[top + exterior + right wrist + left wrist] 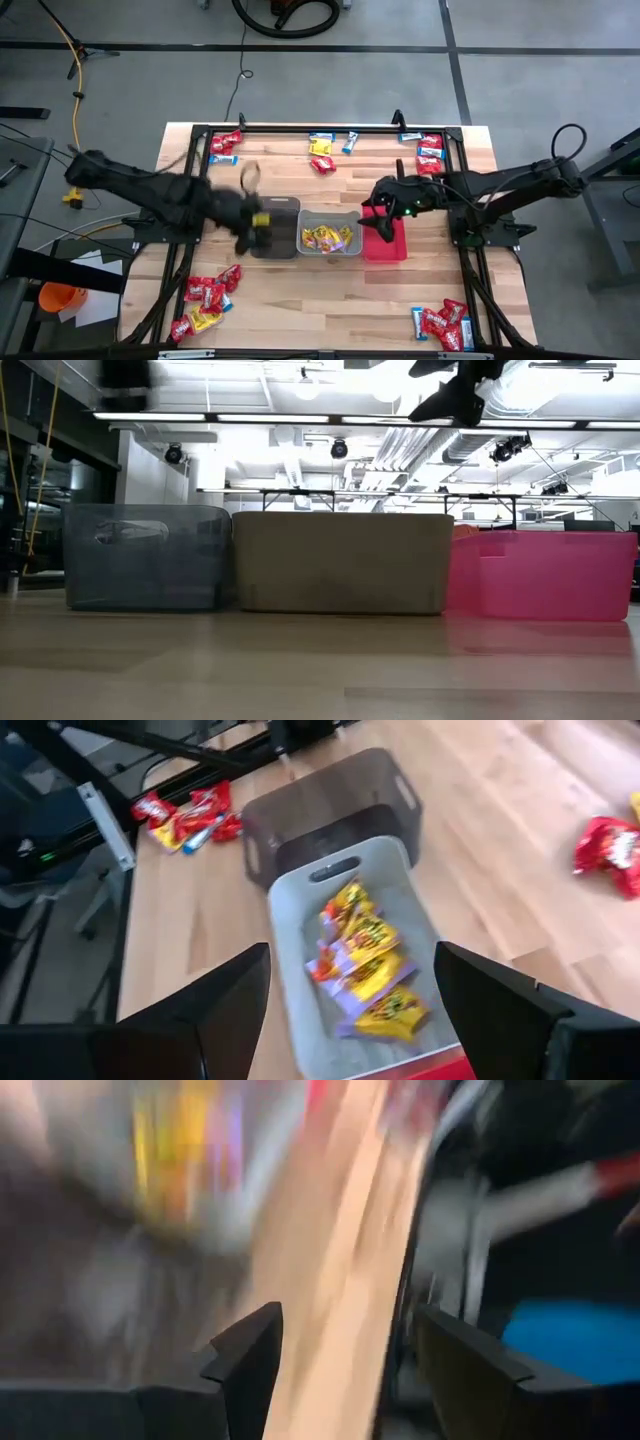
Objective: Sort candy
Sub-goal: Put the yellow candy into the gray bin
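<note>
- The table [300, 290] is light wood with a black frame around its edge, and it stands on a grey floor.
- In the low view the room behind has white ceiling pipes and bright lights.
- 3 bins sit side by side in the middle of the table: a dark grey bin [281, 228], a light grey bin [329, 222] and a pink bin [392, 245].
- The light grey bin holds yellow candy [372, 970] with a bit of red in it.
- More candy lies in piles near the table's corners: a red and yellow pile [206, 302], a red and blue pile [444, 324], a red pile [430, 152] and a small pile [224, 146].
- A few loose sweets [322, 150] lie at the far edge.
- The left gripper [252, 228] is over the dark grey bin and looks blurry. Its fingers [250, 1365] are apart with nothing between them.
- The right gripper [380, 222] hangs over the pink bin. Its fingers [225, 1000] are wide apart and hold nothing.
- The black arms cover parts of the table and the bins from above.
</note>
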Robot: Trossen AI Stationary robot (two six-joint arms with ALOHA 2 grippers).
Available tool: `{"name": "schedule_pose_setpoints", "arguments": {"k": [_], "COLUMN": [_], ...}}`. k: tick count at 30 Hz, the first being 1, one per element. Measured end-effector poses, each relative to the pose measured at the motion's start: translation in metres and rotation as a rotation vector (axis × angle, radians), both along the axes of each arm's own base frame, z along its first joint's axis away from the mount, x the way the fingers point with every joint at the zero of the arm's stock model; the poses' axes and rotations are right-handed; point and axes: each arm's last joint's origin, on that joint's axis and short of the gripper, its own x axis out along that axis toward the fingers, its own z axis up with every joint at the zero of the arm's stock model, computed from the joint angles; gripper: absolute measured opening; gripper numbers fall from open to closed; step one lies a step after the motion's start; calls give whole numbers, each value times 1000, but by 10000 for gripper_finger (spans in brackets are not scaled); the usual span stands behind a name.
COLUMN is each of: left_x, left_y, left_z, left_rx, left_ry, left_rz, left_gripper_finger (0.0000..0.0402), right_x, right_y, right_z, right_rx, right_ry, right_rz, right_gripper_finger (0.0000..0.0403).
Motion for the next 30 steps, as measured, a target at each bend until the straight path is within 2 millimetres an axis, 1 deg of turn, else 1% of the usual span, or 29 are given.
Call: {"name": "schedule_pose_setpoints", "arguments": {"k": [3, 6, 8, 10, 14, 17, 21, 25, 30], "left_x": [-8, -17, -22, -26, -33, -39, -46, -50, -49], "left_y": [-33, -66, -88, -108, -138, -153, -164, -172, -175], "left_z": [-19, -41, -54, -66, -86, -99, -117, -131, -147], "left_rx": [-71, -120, -138, -146, -185, -181, -135, -103, -55], "left_ry": [294, 554, 662, 734, 869, 940, 1043, 1083, 1107], "left_rz": [-28, 4, 31, 65, 129, 181, 227, 272, 297], "left_gripper_finger": [211, 211, 211, 211, 211, 211, 211, 211, 211], "right_x": [1, 1, 1, 1, 1, 1, 0, 0, 0], "right_y": [-9, -18, -24, -29, -38, -43, -47, -49, -49], "right_z": [0, 0, 0, 0, 0, 0, 0, 0, 0], "right_rx": [-27, -46, -52, -54, -60, -54, -52, -52, -52], "right_ry": [1, 2, 3, 3, 5, 6, 6, 6, 6], "right_rz": [-18, -42, -62, -82, -99, -98, -111, -117, -118], "right_gripper_finger": [277, 277, 277, 277, 277, 277, 277, 277, 277]}}
